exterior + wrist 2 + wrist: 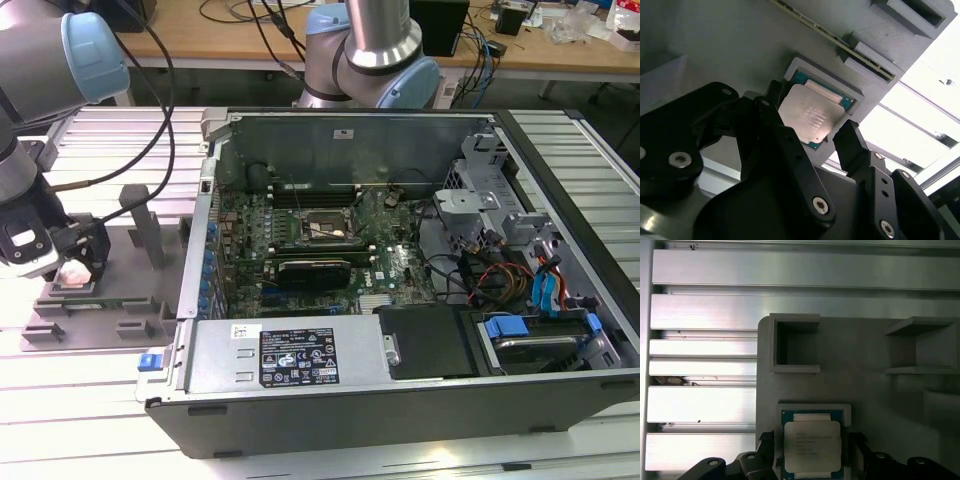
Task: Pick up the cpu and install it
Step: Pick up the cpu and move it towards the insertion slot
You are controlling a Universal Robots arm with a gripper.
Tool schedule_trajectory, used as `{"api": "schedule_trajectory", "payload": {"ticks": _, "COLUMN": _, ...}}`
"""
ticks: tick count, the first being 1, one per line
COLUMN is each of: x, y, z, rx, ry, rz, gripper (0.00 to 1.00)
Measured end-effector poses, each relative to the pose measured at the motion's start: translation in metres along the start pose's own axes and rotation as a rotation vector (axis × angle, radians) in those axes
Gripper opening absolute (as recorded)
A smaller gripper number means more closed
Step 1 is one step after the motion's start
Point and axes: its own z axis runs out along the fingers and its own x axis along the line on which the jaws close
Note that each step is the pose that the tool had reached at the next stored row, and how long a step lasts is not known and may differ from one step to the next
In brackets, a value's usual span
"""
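Note:
The cpu [812, 446] is a flat square chip with a silver-grey top and a greenish rim. It lies flat in a shallow pocket of the grey fixture tray [865, 390]. In both wrist views my gripper [812, 452] is open and straddles the cpu [810, 116], one black finger [850, 142] on each side with a small gap. In the exterior view the gripper [72, 268] hangs low over the tray [115, 300], at that view's left, outside the computer case. The motherboard socket [322, 228] sits inside the open case.
The open computer case [400, 380] lies on its side, with a power supply [290, 355], cables and drive bays inside. Upright grey posts [150, 235] rise from the fixture tray beside the gripper. A ribbed aluminium table [90, 400] lies underneath. A second arm base [375, 60] stands behind the case.

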Motion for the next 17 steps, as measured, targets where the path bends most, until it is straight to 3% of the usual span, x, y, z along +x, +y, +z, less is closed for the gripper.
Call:
{"api": "schedule_trajectory", "payload": {"ticks": 5, "x": 0.0001, "y": 0.0, "z": 0.0, "rx": 0.0001, "ry": 0.0002, "rz": 0.0, "gripper": 0.69}}
{"api": "schedule_trajectory", "payload": {"ticks": 7, "x": 0.0001, "y": 0.0, "z": 0.0, "rx": 0.0001, "ry": 0.0002, "rz": 0.0, "gripper": 0.61}}
{"api": "schedule_trajectory", "payload": {"ticks": 17, "x": 0.0, "y": 0.0001, "z": -0.0027, "rx": 0.0, "ry": 0.0001, "rz": 0.0, "gripper": 0.61}}
